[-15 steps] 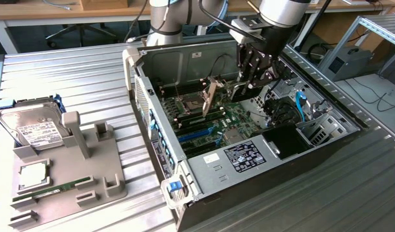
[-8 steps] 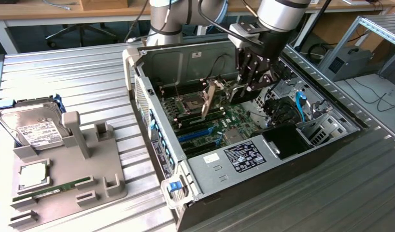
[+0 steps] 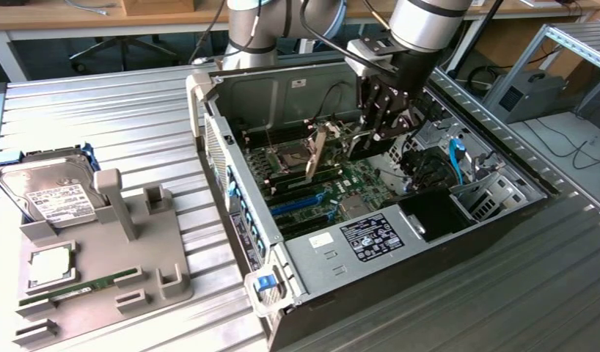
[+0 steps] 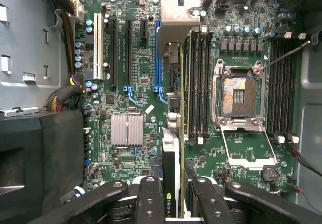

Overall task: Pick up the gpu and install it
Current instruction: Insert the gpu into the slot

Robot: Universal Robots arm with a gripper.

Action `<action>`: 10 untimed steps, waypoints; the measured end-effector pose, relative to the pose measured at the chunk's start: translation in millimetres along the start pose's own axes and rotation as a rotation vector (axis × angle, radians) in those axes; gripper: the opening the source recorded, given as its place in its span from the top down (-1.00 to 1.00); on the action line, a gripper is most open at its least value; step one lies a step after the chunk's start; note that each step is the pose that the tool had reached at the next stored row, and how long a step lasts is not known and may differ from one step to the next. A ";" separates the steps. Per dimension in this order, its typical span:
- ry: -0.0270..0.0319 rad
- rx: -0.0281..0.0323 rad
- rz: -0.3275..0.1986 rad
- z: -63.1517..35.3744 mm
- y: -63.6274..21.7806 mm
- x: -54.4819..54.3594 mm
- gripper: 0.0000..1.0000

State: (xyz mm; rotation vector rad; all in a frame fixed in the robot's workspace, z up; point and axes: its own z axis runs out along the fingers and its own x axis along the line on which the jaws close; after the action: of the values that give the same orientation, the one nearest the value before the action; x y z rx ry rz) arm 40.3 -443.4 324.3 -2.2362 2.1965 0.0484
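Gripped gpu [image 4: 170,158] edge-on in gripper [image 4: 171,206], jaws closed on it; held upright over mobo [image 4: 131,83], parallel to & just beside blue slot [image 4: 158,53], prob. for straight seating.

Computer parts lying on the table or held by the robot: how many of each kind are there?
Hard drive: 1
Processor chip: 1
RAM stick: 1
gpu, gripped by the tool inside the open case: 1
Total: 4
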 end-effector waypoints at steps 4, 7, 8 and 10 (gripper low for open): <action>-0.0003 0.0019 0.000 0.2 5.0 -0.1 0.47; 0.0000 0.0049 0.000 0.4 14.8 -0.3 0.47; -0.0002 0.0052 0.000 0.5 16.9 -0.3 0.47; -0.0001 0.0054 0.000 0.5 19.1 -0.3 0.47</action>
State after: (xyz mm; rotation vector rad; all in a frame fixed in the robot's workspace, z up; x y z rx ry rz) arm 21.1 -443.4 324.1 -2.2335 2.1938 0.0426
